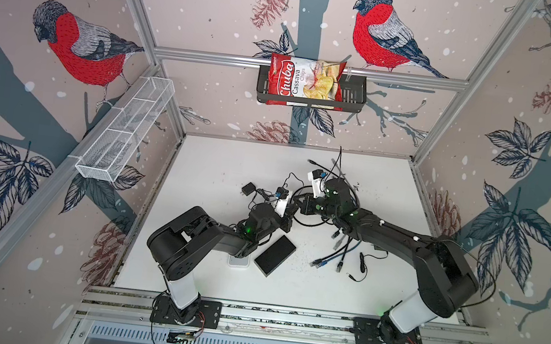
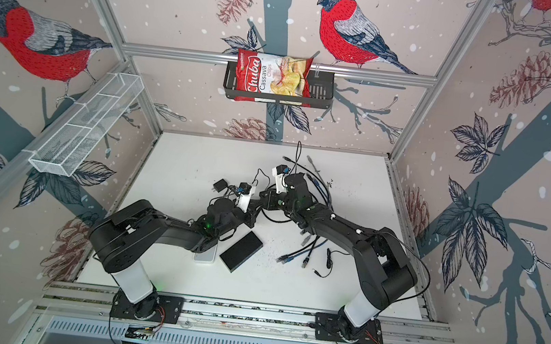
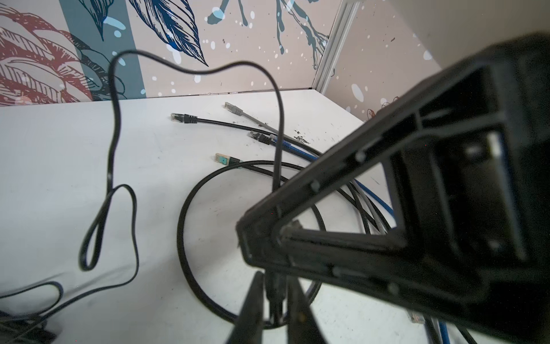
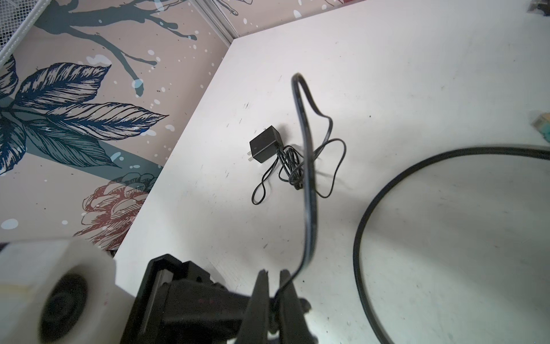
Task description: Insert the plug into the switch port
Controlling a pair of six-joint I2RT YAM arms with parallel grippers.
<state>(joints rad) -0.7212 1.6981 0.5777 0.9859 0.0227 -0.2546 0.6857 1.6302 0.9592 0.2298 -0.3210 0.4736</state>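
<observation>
1. The right gripper [image 4: 272, 272] was pinched tight on the thin black cord [image 4: 309, 190]. It was up over the table [image 1: 216, 173], in the middle of both top views.
2. The left gripper [image 3: 275, 278] sat right next to it, with its jaws a little apart. A dark stub sat loose between them. I think that was the plug [image 3: 273, 295], but it was too blurry to be sure.
3. The switch [image 1: 274, 255] was a flat black box. It lay lower in the middle of both top views, just beside the left arm and apart from both grippers. Its port did not show.
4. The cord looked light and floppy, so it would bend and swing. The plug looked small and hard. The best place to hold it was likely on the hard part just behind the tip, not on the soft cord.
5. I counted:
   - two arms and two grippers
   - one switch
   - one black wall block [image 4: 265, 144] on the cord
   - at least eight cable ends [image 3: 183, 118] with clips
   - one more loose thin cord [image 1: 362, 262]
   - one white box [image 1: 238, 263]
</observation>
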